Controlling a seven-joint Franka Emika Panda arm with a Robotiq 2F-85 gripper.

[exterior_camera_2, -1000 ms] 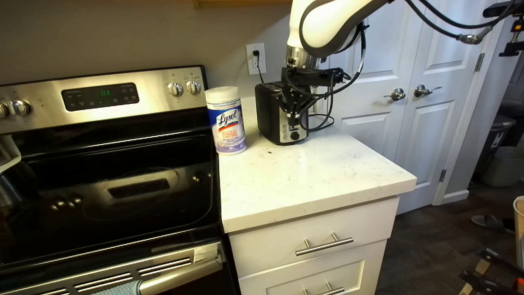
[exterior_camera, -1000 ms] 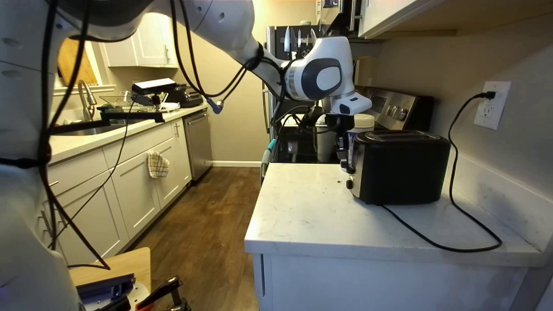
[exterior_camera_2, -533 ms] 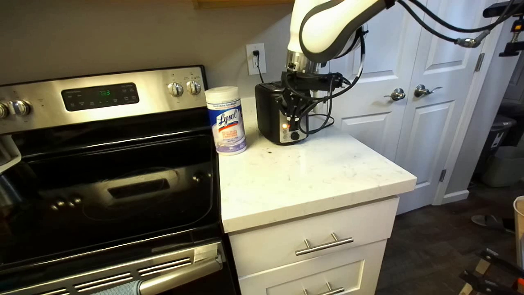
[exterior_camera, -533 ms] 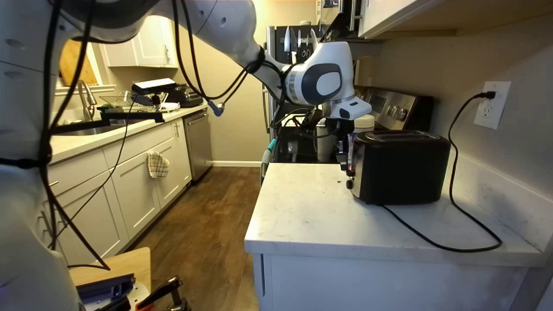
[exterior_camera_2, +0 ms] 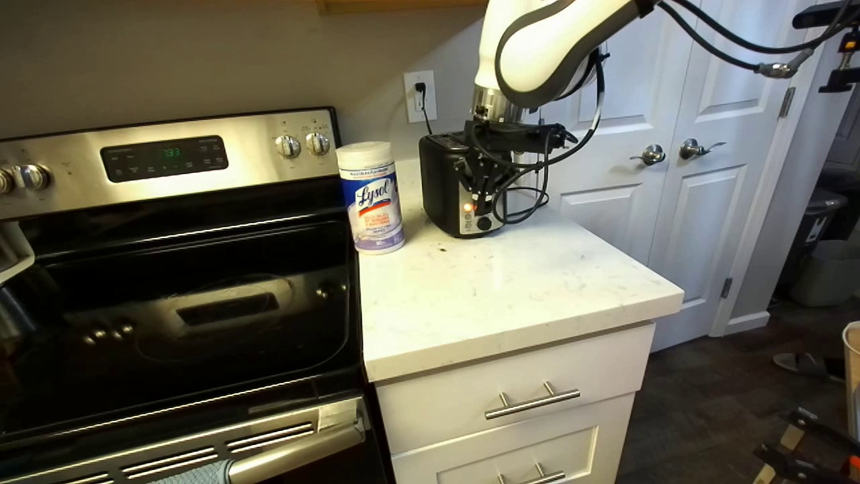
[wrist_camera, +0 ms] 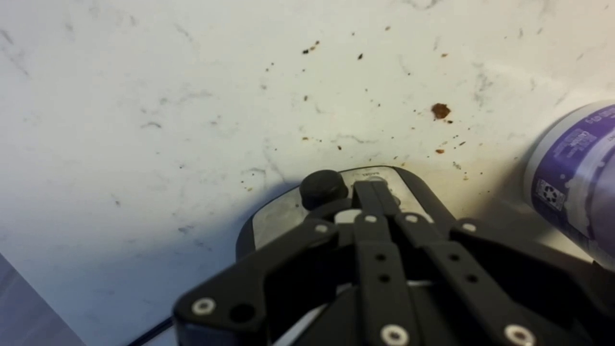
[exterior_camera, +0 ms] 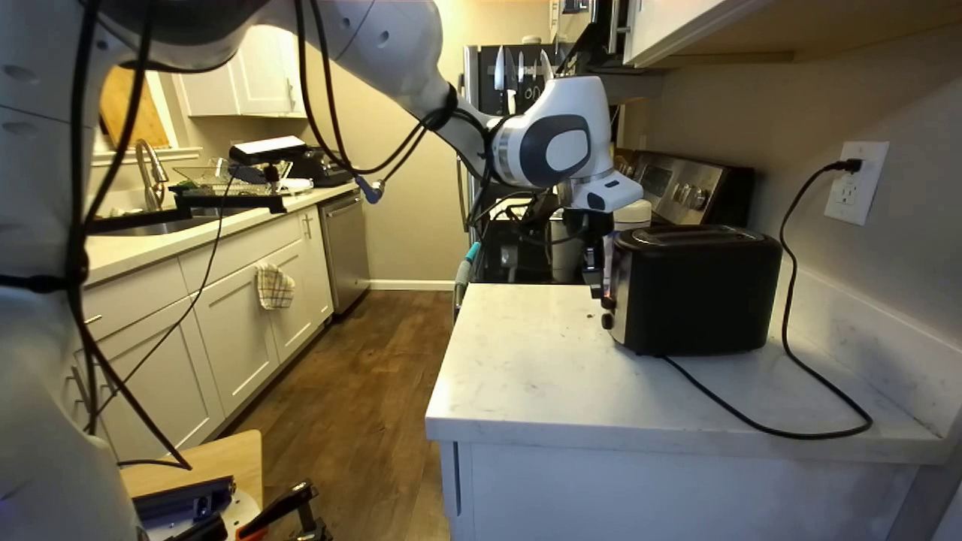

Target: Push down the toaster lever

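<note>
The black toaster (exterior_camera: 699, 293) stands upright on the counter; it also shows in an exterior view (exterior_camera_2: 440, 185). Its silver end face (wrist_camera: 276, 214) carries a round black knob (wrist_camera: 323, 186) and buttons, one lit orange (exterior_camera_2: 468, 208). The toaster lever (exterior_camera: 607, 303) is low on the end face, just above the knob; in the wrist view the lever (wrist_camera: 328, 208) is partly hidden by the knob and gripper. My gripper (wrist_camera: 375, 185) is shut, fingertips together, pointing down at the end face. In both exterior views the gripper (exterior_camera: 597, 291) (exterior_camera_2: 482, 205) is at the lever; contact is hard to see.
A white and purple canister (exterior_camera_2: 376, 202) stands beside the toaster, near the stove (exterior_camera_2: 201, 269). The black power cord (exterior_camera: 797, 433) loops over the counter (exterior_camera: 518, 376) to the wall outlet (exterior_camera: 857, 180). Crumbs (wrist_camera: 440, 111) lie by the toaster.
My gripper has moved down along the toaster's end face, staying shut. The lever sits lower than a second ago. An orange button light has come on.
</note>
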